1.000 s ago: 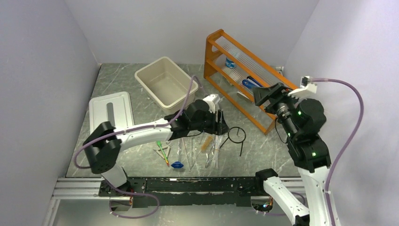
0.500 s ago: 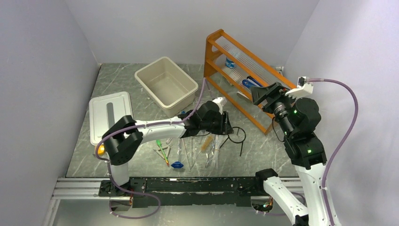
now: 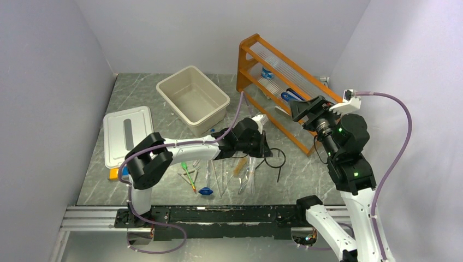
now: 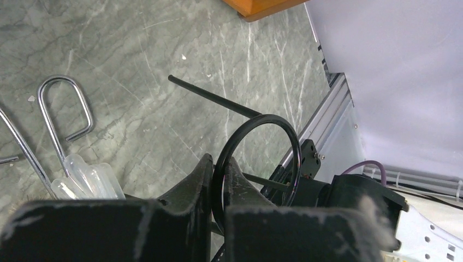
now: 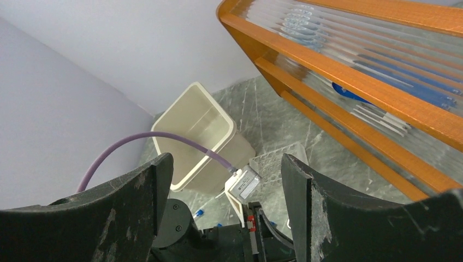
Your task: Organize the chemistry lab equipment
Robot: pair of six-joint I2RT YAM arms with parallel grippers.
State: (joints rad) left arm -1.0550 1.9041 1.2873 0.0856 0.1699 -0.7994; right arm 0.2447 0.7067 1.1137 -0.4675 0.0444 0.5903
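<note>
Pinching the black wire ring stand (image 4: 261,117) by its ring, low over the table (image 4: 136,82), the left gripper (image 4: 218,174) should next lift it slowly, I think, while the right gripper (image 5: 224,164) hangs with jaws spread and empty.

Stand (image 4: 213,96) now seemingly in end effector (image 4: 218,164)

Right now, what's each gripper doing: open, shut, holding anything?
Left gripper: jaws shut on the black wire ring stand.
Right gripper: jaws open, holding nothing.
</note>
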